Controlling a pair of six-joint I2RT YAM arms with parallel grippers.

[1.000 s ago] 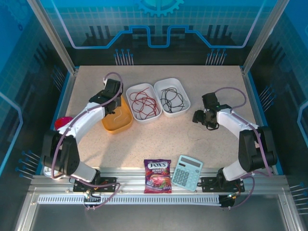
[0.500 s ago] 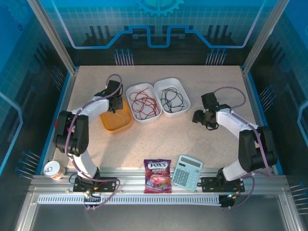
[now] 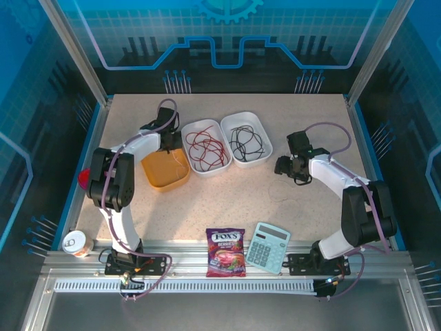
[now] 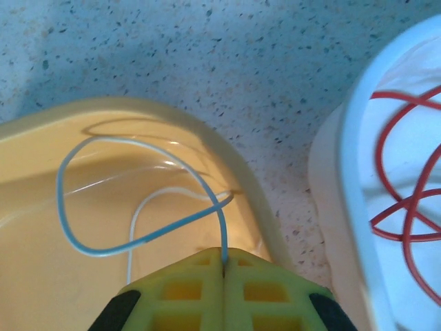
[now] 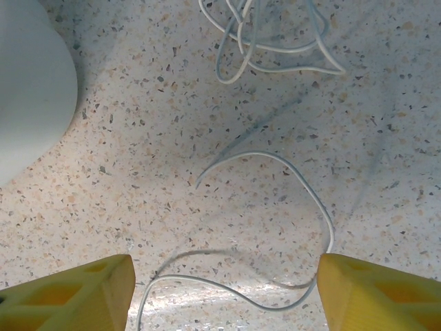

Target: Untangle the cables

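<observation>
Ok, what we see:
left jaws: together, clamped on the pale cable point(image 4: 223, 238), which runs straight into the seam between the yellow fingers point(image 4: 207, 276).
pale cable: one loose loop hanging from that grip over the floor of the yellow tray point(image 3: 164, 178); we cannot tell whether it touches.
yellow tray: on the surface point(image 3: 227, 200), just beside the first white tray point(image 3: 215, 124).
red cables point(image 3: 207, 148): looped inside that first white tray.
black cables point(image 3: 246, 141): coiled in the second white tray point(image 3: 242, 118), which sits just right of the first.
right jaws: apart, holding nothing; fingers point(image 5: 69, 293) at the two lower corners of the wrist view, above bare surface right of the trays.
loose pale strand point(image 5: 256, 153): partly raised off the surface, curving between the spread fingers.
pale knot point(image 5: 238, 27): several pale loops crossing each other, just beyond the strand.
near edge: candy bag point(image 3: 226, 252) and calculator point(image 3: 269, 247) side by side, well apart from the cables.
</observation>
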